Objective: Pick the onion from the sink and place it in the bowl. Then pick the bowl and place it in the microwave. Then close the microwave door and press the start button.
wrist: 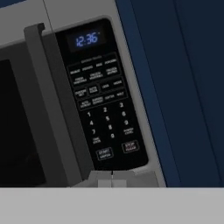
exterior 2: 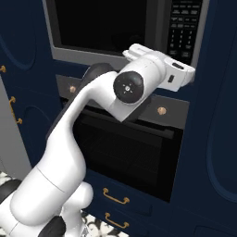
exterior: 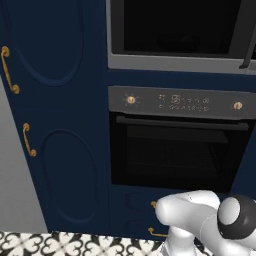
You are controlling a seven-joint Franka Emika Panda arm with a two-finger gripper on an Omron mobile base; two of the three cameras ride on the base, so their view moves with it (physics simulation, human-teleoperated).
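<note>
Microwave door (exterior 2: 104, 28) closed against the microwave (wrist: 57, 17). Gripper (wrist: 112, 178) fully closed, holding nothing, positioned just below the keypad (wrist: 103, 100), near its start button (wrist: 104, 153).

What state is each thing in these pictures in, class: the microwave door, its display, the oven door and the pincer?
microwave door: closed, flush against the keypad panel.
microwave display: lit, showing blue digits.
keypad: start button at its bottom row, not yet touched.
oven door: closed, bar handle across its top.
pincer: shut, empty, tips together just below the keypad.
</note>
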